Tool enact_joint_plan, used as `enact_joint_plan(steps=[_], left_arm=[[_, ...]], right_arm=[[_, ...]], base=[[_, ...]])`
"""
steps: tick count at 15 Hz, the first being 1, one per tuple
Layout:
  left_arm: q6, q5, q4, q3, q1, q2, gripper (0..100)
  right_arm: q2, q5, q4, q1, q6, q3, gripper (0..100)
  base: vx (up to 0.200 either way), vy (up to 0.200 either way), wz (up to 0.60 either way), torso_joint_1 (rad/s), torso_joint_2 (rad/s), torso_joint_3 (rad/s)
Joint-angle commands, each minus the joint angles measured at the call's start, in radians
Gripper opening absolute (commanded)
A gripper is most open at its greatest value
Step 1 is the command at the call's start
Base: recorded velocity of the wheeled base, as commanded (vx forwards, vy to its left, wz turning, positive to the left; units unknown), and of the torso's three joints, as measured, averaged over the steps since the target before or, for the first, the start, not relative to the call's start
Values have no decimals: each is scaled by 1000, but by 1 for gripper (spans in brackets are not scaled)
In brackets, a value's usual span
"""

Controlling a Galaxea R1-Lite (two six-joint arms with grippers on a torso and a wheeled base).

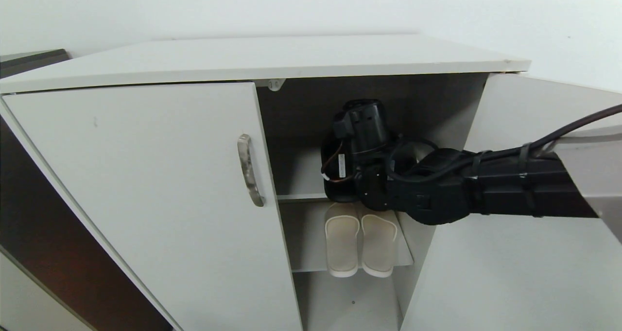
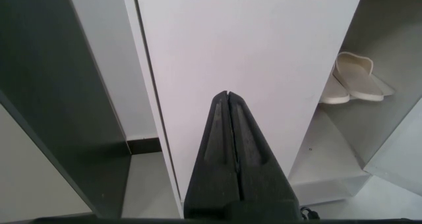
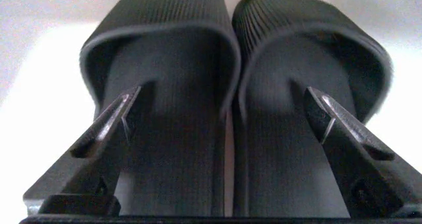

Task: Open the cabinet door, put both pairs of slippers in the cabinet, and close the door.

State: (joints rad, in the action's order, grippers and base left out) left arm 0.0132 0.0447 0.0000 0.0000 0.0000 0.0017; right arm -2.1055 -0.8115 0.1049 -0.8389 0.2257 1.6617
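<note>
The right gripper is spread wide, its fingers straddling the dark grey slippers. The pair lies side by side just ahead of it, lengthwise, toes pointing away. Below it, the cream slippers lie heels outward. The left gripper is clenched empty before the closed door.

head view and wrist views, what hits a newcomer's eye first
The black right arm lies inside the open right half of the cabinet, above a pair of cream slippers on a shelf. In the right wrist view, the right gripper stands open close to dark ribbed slippers.
</note>
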Motion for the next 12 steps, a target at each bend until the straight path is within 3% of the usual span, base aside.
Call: enact_joint_plan(steps=[1, 5, 8, 9, 12], left_arm=[[-1, 0, 0, 0, 0, 0, 0], [-1, 0, 0, 0, 0, 0, 0], [1, 0, 0, 0, 0, 0, 0], [-1, 0, 0, 0, 0, 0, 0], [-1, 0, 0, 0, 0, 0, 0]], right_arm=[[114, -5, 4, -46, 17, -100, 100], [260, -6, 147, -124, 21, -388, 100], [314, -8, 233, -152, 21, -511, 100], [329, -3, 249, -164, 21, -537, 0], [351, 5, 288, -183, 23, -600, 0]], base=[[0, 0, 0, 0, 0, 0], [0, 0, 0, 0, 0, 0], [0, 0, 0, 0, 0, 0], [0, 0, 0, 0, 0, 0], [0, 0, 0, 0, 0, 0]])
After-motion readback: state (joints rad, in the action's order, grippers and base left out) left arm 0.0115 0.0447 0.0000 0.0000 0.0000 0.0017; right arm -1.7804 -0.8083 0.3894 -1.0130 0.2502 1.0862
